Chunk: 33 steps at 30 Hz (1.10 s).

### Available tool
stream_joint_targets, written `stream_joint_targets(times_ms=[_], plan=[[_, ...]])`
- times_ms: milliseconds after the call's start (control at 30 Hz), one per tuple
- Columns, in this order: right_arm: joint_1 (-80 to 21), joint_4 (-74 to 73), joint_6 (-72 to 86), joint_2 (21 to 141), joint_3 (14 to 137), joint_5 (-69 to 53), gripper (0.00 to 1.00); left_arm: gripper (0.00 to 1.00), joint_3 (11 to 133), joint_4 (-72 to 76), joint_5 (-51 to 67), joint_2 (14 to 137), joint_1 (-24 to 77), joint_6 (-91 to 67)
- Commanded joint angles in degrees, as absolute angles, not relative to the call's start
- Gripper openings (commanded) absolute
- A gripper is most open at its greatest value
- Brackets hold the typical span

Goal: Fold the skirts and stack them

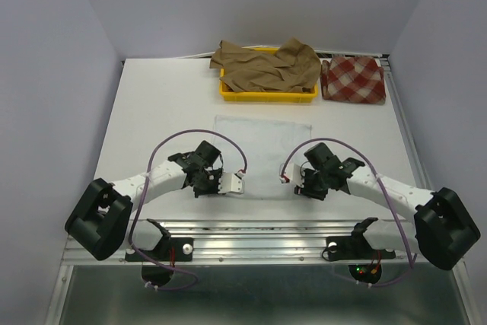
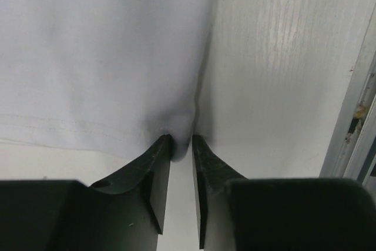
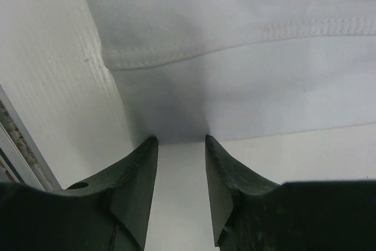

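Note:
The plain white skirt (image 1: 262, 150) lies flat mid-table. My left gripper (image 1: 216, 182) is at its near left corner; in the left wrist view the gripper (image 2: 182, 138) is shut on a small bunch of the white skirt (image 2: 100, 57). My right gripper (image 1: 303, 183) is at the near right corner; in the right wrist view it (image 3: 181, 140) is open, its tips touching the hem of the white skirt (image 3: 247, 57) with nothing between them. The tan-brown skirt (image 1: 266, 66) lies crumpled on the yellow tray (image 1: 228, 93). The red-and-beige checked skirt (image 1: 351, 79) lies to the tray's right.
A metal rail (image 1: 251, 230) runs along the table's near edge, just behind both grippers; it shows in the left wrist view (image 2: 355, 121). Grey walls enclose the table at the left, right and back.

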<state>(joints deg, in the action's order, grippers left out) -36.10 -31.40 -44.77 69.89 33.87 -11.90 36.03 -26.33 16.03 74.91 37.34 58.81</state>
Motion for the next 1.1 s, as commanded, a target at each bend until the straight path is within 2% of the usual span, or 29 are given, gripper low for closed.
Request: stream_joint_targets(times_ms=[0, 133, 333, 567, 867, 933, 1000, 1033, 1067], plan=[[-36.56, -33.38, -45.00, 66.01, 34.27, -10.37, 0.44, 0.27, 33.84, -24.87, 16.78, 77.34, 37.00, 60.38], [-36.56, -39.36, -45.97, 61.36, 36.38, -11.42, 0.46, 0.13, 33.93, -26.10, 17.40, 76.47, 36.91, 61.17], [-36.56, -45.88, -43.95, 61.08, 38.15, -19.14, 0.49, 0.00, 34.63, -27.94, 18.54, 75.41, 36.91, 61.70], [-39.54, -40.01, -42.10, 64.94, 36.48, -18.37, 0.48, 0.00, 35.77, -29.97, 19.25, 74.88, 36.91, 61.52], [-41.75, -29.98, -39.99, 70.22, 32.87, -11.09, 0.44, 0.00, 36.56, -30.59, 19.86, 74.18, 36.91, 60.29], [-41.75, -26.73, -39.29, 71.45, 31.64, -9.06, 0.41, 0.00, 36.56, -30.41, 19.42, 73.66, 36.83, 60.29], [-41.75, -24.62, -38.94, 71.72, 30.85, -6.42, 0.33, 0.00, 36.65, -30.41, 19.51, 73.13, 36.83, 60.12], [-41.75, -24.52, -38.94, 71.72, 30.85, -5.46, 0.29, 0.00, 36.65, -30.50, 19.60, 72.86, 36.74, 60.03], [-41.75, -25.04, -38.67, 71.72, 31.02, -4.93, 0.19, 0.00, 36.91, -30.59, 19.77, 72.43, 36.74, 59.77]])
